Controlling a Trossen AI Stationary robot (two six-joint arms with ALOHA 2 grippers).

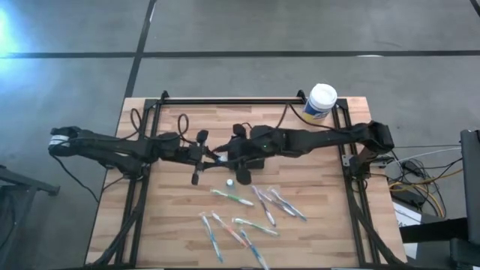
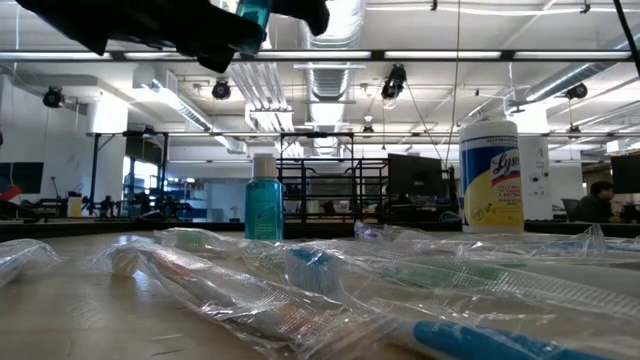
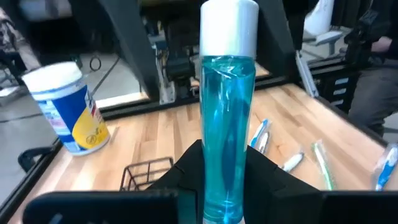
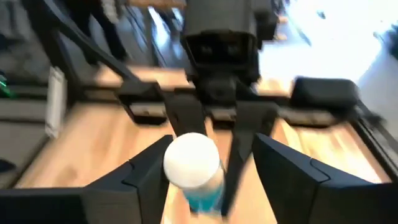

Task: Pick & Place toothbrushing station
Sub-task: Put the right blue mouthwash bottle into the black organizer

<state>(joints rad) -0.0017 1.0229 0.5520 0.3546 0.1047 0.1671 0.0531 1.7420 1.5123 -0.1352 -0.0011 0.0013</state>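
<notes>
My left gripper [image 3: 225,168] is shut on a clear blue bottle with a white cap [image 3: 227,118], held high over the middle of the table [image 1: 223,155]. Its blue body shows at the top of the low view [image 2: 252,18]. My right gripper [image 4: 211,177] is open, with a finger on either side of the bottle's cap [image 4: 191,158] and apart from it. The toothbrushing station, a black wire-mesh holder [image 3: 146,174], stands on the table below and beyond my left fingers. A second blue bottle [image 2: 263,195] stands upright on the table. My left gripper pinches the lower part of the bottle's body [image 3: 224,190] between its two fingers. The fingers come about level from the table's left and lie across the bottle. The bottle stands nearly upright, cap up, lifted clear of the table.
Several plastic-wrapped toothbrushes [image 1: 247,217] lie scattered on the near half of the table. A white-lidded canister with a yellow label [image 1: 320,101] stands at the far right corner. A black frame [image 1: 225,99] borders the table's far edge and sides.
</notes>
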